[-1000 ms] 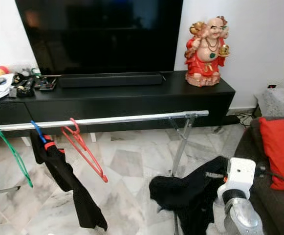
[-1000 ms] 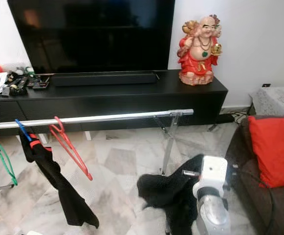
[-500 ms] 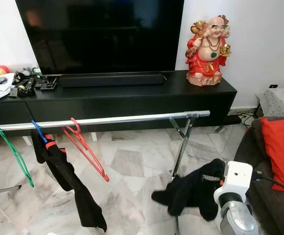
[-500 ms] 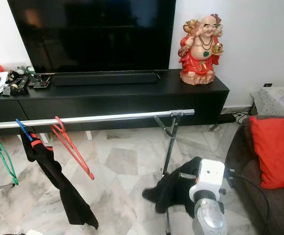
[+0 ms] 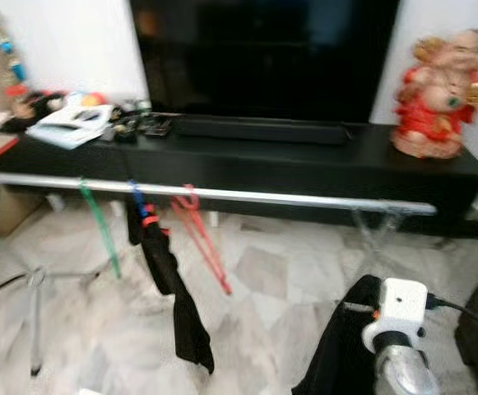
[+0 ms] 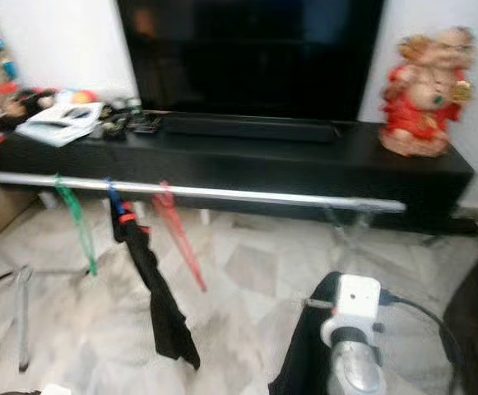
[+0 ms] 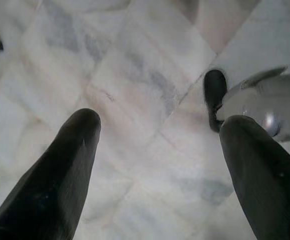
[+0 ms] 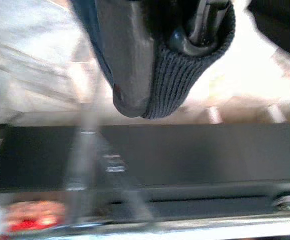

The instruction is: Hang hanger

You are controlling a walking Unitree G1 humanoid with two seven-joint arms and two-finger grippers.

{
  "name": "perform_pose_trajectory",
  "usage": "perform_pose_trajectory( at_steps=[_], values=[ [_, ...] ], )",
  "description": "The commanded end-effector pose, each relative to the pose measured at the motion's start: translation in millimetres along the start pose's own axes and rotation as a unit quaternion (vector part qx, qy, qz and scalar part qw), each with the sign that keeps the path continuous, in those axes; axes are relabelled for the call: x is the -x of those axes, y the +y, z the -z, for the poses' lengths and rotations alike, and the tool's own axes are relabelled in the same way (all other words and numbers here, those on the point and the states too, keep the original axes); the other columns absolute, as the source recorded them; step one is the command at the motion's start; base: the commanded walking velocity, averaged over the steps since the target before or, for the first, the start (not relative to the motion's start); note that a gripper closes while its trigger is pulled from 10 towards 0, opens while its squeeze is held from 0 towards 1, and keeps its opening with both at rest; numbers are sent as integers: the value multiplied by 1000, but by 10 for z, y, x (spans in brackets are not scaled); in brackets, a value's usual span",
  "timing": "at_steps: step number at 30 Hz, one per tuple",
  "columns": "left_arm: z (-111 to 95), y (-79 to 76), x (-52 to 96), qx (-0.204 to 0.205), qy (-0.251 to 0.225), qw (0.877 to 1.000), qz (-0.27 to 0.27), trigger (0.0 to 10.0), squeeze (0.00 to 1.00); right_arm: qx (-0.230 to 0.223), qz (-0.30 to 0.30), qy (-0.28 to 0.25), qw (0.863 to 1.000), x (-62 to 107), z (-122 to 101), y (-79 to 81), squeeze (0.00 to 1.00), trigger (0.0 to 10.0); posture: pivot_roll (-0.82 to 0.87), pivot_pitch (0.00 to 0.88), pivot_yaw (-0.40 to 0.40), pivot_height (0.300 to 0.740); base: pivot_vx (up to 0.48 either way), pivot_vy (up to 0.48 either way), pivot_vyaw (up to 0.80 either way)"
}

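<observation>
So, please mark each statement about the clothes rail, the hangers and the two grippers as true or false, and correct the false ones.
1. Three hangers hang on the metal rail. True: a green hanger, a blue hanger and a red hanger.
2. The black garment hangs from the green hanger. False: it hangs from the blue hanger.
3. The right gripper holds a dark garment. True: knitted dark cloth is pinched between its fingers.
4. The left gripper holds a hanger. False: its fingers are apart with nothing between them, above the marble floor.
5. The red figurine stands on the floor. False: it stands on the black TV cabinet.
</observation>
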State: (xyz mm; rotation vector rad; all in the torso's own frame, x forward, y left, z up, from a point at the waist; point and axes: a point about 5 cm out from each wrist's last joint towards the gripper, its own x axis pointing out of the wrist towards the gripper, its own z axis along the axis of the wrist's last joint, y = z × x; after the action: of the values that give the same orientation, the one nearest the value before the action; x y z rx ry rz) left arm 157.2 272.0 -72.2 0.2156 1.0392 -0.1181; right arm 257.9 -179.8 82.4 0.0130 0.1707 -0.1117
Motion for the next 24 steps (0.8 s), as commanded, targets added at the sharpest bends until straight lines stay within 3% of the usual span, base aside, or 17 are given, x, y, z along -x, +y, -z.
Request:
perform_pose_trajectory(
  at_steps=[1,7,12,15,24],
  values=[
    [18,-5,0,3,5,1000,-1,10000,0,1,-5,-16,1000,0,-55,-2,0,10000,1,5,35,740,0,0,800],
    [17,-4,0,2,5,1000,-3,10000,0,-2,-8,-8,1000,7,-11,13,0,10000,1,3,36,740,0,0,800],
    [17,12,3,24,-7,999,-23,10000,0,-8,-19,32,999,17,166,38,0,10000,7,0,36,740,0,0,183],
    [0,39,10,42,-30,997,-55,10000,0,-6,-22,78,997,21,354,18,0,10000,11,0,35,740,0,0,0],
    [-109,74,57,97,-134,979,-120,10000,0,8,-43,127,991,-63,645,7,0,10000,26,0,27,740,0,0,0]
  ],
)
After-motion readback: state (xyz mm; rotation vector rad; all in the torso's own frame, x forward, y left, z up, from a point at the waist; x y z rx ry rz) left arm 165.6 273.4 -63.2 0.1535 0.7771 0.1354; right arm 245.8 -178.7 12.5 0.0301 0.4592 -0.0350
